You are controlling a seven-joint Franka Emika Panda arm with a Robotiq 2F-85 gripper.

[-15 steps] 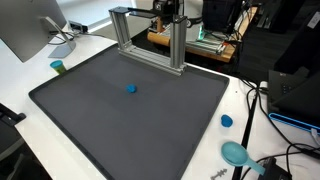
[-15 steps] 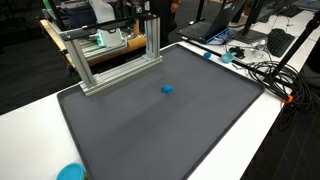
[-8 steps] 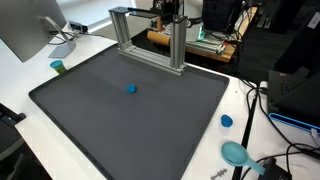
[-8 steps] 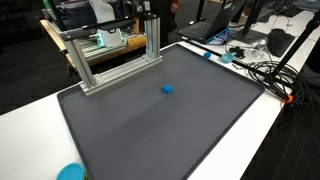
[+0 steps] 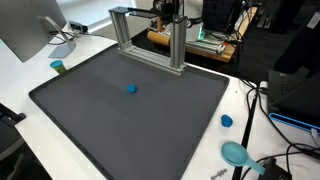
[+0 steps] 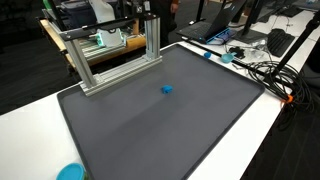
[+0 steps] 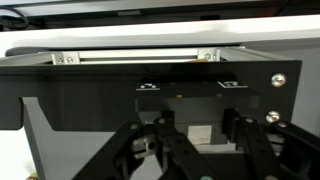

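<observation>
Lab: alu frame, cables, monitor.

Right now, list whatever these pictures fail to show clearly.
Small blue piece on the gray mat: both exterior views, too small to tell its shape.
Teal round thing: an exterior view, partly cut off by the bottom edge.
</observation>
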